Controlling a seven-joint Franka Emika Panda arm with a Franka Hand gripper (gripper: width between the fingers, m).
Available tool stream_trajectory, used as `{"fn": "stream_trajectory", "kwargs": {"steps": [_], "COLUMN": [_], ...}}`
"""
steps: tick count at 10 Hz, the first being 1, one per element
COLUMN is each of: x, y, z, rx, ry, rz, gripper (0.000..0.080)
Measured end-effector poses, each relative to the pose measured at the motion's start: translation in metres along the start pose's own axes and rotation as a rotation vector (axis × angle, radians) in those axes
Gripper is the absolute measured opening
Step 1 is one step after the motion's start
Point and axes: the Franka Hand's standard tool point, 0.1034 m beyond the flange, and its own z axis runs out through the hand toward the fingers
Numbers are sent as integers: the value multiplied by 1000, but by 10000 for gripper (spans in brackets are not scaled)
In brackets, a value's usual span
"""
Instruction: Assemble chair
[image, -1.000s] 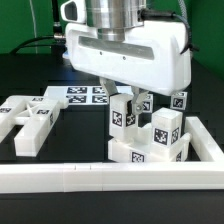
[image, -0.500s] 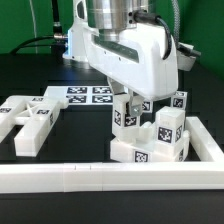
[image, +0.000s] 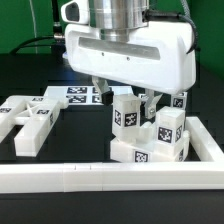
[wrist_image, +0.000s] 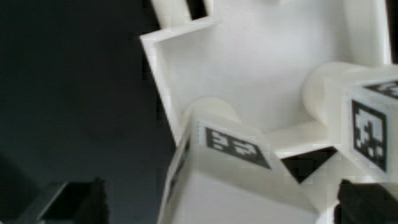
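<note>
The partly built chair (image: 150, 140) stands at the exterior view's right: a white seat base with several upright tagged blocks on it. My gripper (image: 124, 98) hangs straight over it and straddles the left upright post (image: 124, 113). The dark fingers (image: 100, 92) stand wide apart, and the gripper is open. In the wrist view the white tagged post (wrist_image: 231, 150) rises between the fingers (wrist_image: 75, 200), with a dark gap beside one finger, so nothing is gripped. Loose white chair pieces, among them an X-braced panel (image: 30, 118), lie at the exterior view's left.
The marker board (image: 85, 95) lies flat behind the loose pieces. A long white L-shaped rail (image: 100, 176) runs along the front and up the exterior view's right side, close beside the chair. Black cables trail at the back.
The jaws have opened wide and let go of the upright post. The hand, tilted half a second ago, is square over the chair again. The chair parts have not moved.
</note>
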Motion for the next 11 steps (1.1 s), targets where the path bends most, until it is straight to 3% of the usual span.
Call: {"fn": "stream_trajectory", "kwargs": {"steps": [3, 5, 8, 11], "x": [0, 1, 2, 2], "y": [1, 1, 1, 2], "z": [0, 0, -1, -1], "rx": [-2, -40, -62, -68], "ry": [1, 15, 20, 13], "rz": [-200, -431, -696, -928], "gripper": [649, 649, 649, 649]}}
